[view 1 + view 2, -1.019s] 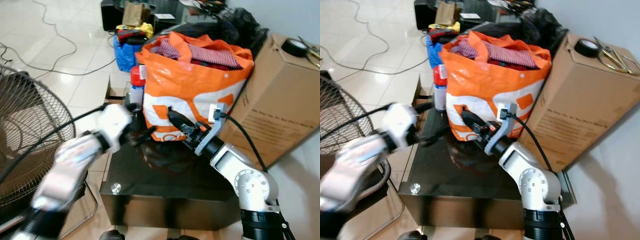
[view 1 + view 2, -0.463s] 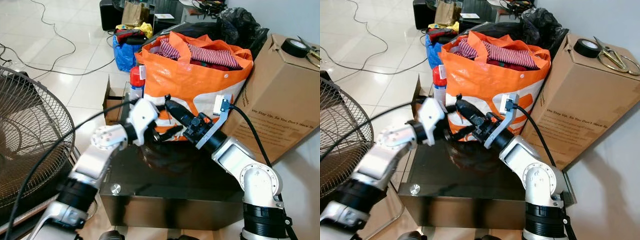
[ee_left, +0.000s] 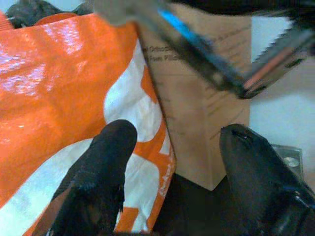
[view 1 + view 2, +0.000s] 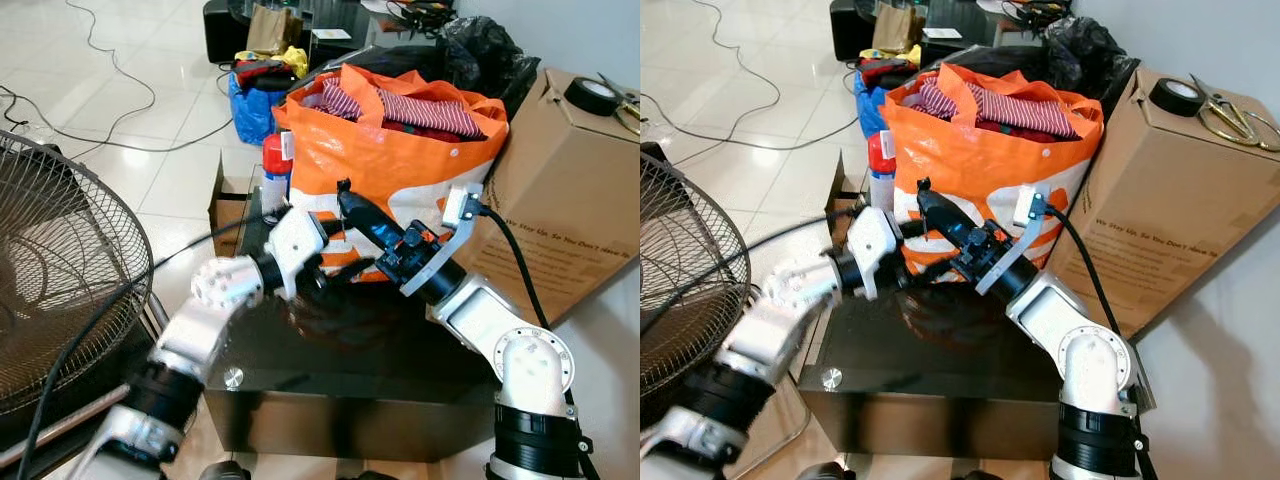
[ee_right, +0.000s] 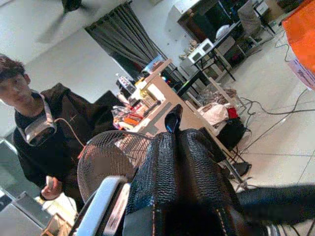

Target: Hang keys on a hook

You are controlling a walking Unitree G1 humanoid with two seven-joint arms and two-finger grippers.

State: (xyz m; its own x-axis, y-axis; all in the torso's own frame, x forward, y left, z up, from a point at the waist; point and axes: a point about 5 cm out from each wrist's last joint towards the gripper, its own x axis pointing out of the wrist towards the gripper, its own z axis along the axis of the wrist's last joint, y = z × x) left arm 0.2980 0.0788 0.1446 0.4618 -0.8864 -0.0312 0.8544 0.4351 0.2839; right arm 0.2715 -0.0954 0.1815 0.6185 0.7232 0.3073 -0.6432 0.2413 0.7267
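I am working over the dark glass table [image 4: 330,375], whose near edge lies bare, with a standing fan [image 4: 60,290] crowding my left and a cardboard box [image 4: 560,190] my right. My left gripper [image 3: 172,162] is spreading its fingers before the orange bag [image 4: 400,170]. My right gripper [image 4: 925,200] is pinching shut on a small dark piece, perhaps the keys [image 5: 172,119].
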